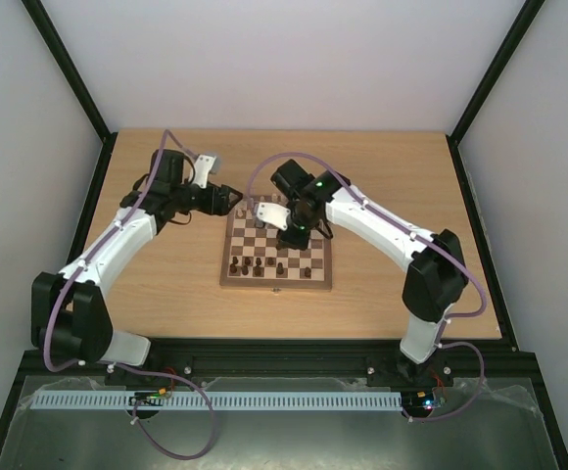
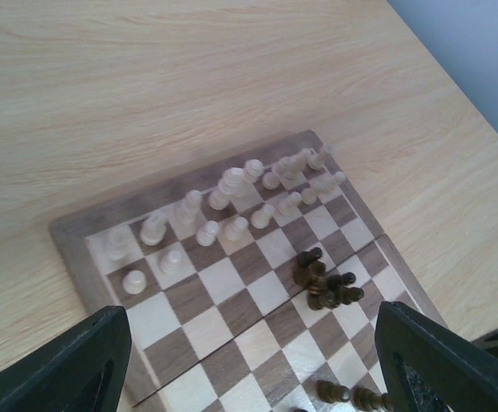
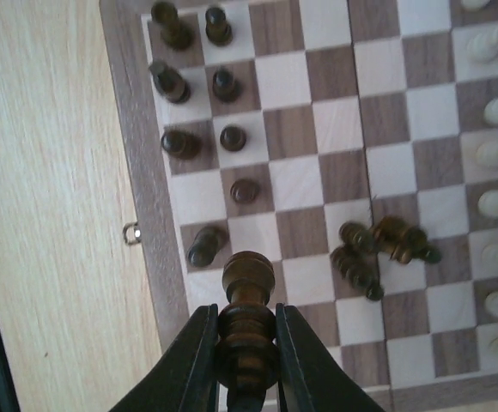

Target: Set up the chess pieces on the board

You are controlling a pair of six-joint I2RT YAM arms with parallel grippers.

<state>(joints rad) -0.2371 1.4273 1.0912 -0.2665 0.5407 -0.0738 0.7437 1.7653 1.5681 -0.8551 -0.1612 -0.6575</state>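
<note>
Up close, the right gripper (image 3: 247,348) has its jaws pinched on a dark turned piece (image 3: 247,276). It is gripped round the waist and upright, with its base poking out beyond the fingers. It hangs over the near side of the board (image 3: 137,172), by the border with the little latch.

My call is that this is a placing step. Bring it straight down onto a bare square in the two near rows, centred, with the base flat before the jaws let go. Then lift clear vertically: a neighbouring dark man (image 3: 204,245) stands just beside and looks tilted, so no sideways drift. Which piece it is I can't say for sure from this angle.

Alongside, the standing dark pieces (image 3: 199,86), glossy brown, fill part of those near rows. Mid-board, a cluster of dark pieces (image 2: 326,285) stands upright, crowded close together. Farther on, the pale cream pieces (image 2: 223,202) stand in two rows at the far edge. Near the far-left corner hovers the left gripper (image 2: 251,343), jaws spread wide, holding nothing.
</note>
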